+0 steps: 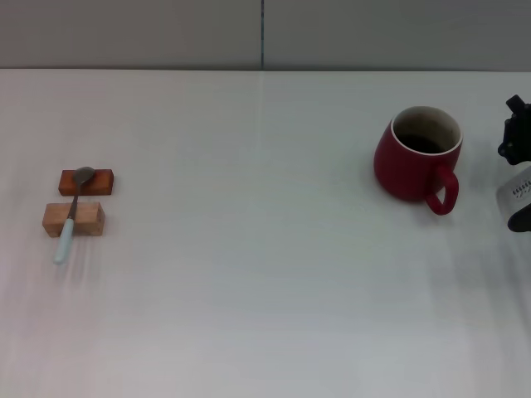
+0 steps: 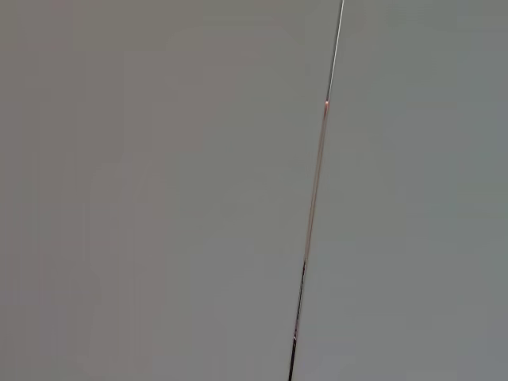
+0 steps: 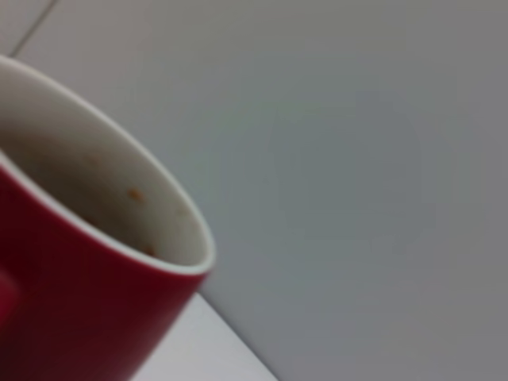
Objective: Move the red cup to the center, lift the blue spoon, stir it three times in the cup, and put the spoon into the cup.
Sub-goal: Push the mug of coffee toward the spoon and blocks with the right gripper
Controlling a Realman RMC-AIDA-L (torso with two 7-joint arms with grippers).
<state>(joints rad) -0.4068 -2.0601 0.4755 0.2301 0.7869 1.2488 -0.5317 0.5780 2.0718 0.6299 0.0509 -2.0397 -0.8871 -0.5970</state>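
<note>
Fingers' state cannot tell; right gripper [image 1: 518, 166] beside upright red cup [image 1: 416, 153], apart.

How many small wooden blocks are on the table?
2. Both are at the robot's left: the reddish block lies farther back under the blue spoon bowl, and the paler block lies nearer, under its handle. None seems hidden.

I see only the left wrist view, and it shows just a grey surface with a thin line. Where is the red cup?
Observer: The red cup stands upright on the right side of the table, not at the center.
Operator: And the spoon?
Observer: The blue spoon lies across two wooden blocks at the left.
Operator: Is any arm near?
Observer: The right tool is beside the cup, apart from it.
</note>
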